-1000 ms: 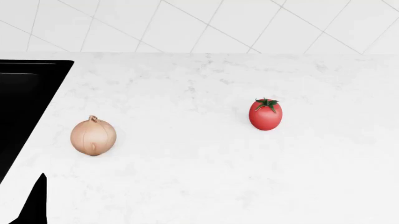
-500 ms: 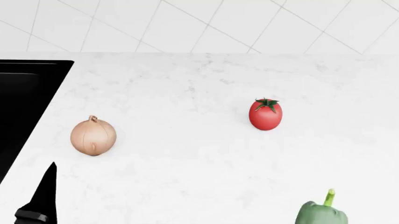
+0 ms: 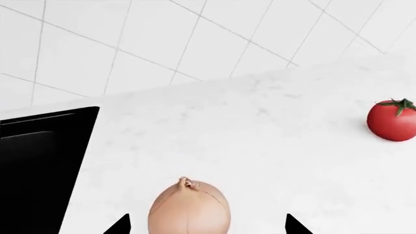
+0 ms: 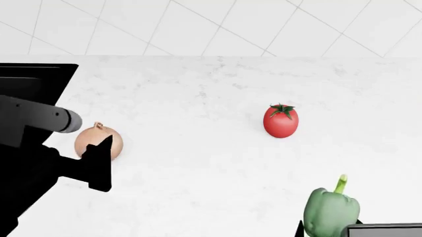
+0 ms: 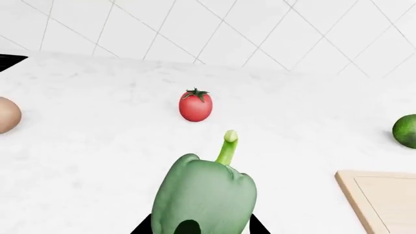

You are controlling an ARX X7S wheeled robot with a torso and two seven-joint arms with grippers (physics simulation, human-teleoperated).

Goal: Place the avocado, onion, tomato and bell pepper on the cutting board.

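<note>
1. in the head view, the left arm has come in over the counter (image 4: 218,163) within the last second. the left gripper (image 3: 206,229) now sits at the onion (image 4: 99,143), where a moment ago only a dark tip showed at the bottom edge.
2. the left wrist view shows two dark finger tips spread wide, one on each side of the onion. they don't look to be touching it yet, so the fingers are open and poised round it.
3. the bell pepper (image 4: 331,210) has risen into the head view from the bottom edge. the right gripper (image 5: 201,226) is pinching it low down, with dark fingers showing on both sides of its base.
4. the tomato (image 4: 281,121) hasn't moved and stands alone mid-counter.
5. the right wrist view shows the avocado (image 5: 406,130) near the cutting board (image 5: 383,200), on the counter beyond its corner.
6. my read: the pepper is ready to carry to the board, the onion grasp is next, and nothing is on the part of the board that shows.
</note>
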